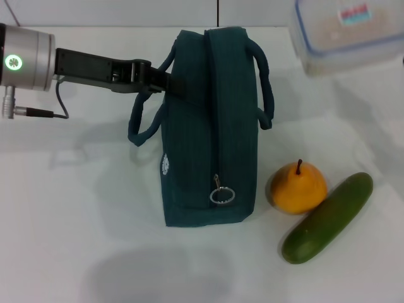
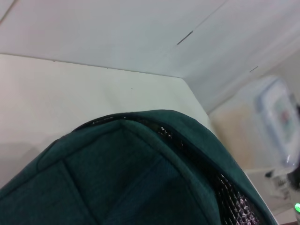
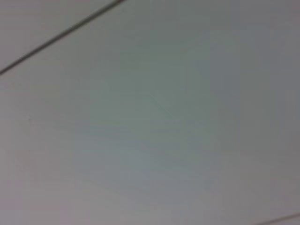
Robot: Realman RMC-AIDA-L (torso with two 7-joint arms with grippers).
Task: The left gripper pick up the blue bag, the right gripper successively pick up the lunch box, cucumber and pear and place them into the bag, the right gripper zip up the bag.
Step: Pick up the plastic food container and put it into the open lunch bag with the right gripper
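The blue bag [image 1: 208,126] is held by its left side, where my left gripper [image 1: 165,81] reaches in from the left and is shut on the fabric beside a loop handle. A metal ring pull [image 1: 221,196] hangs near the bag's front end. Up close in the left wrist view, the blue bag [image 2: 131,178] shows a strip of silver lining [image 2: 232,201] along its seam. The lunch box [image 1: 350,35] is held up in the air at the far right by my right gripper, and the lunch box [image 2: 276,126] appears blurred in the left wrist view. The pear [image 1: 298,187] touches the cucumber [image 1: 328,218] right of the bag. My right gripper is out of view.
The white table [image 1: 76,208] carries a soft shadow near its front edge below the bag. A green light [image 2: 297,206] glows at the edge of the left wrist view. The right wrist view shows only a pale blank surface [image 3: 150,140].
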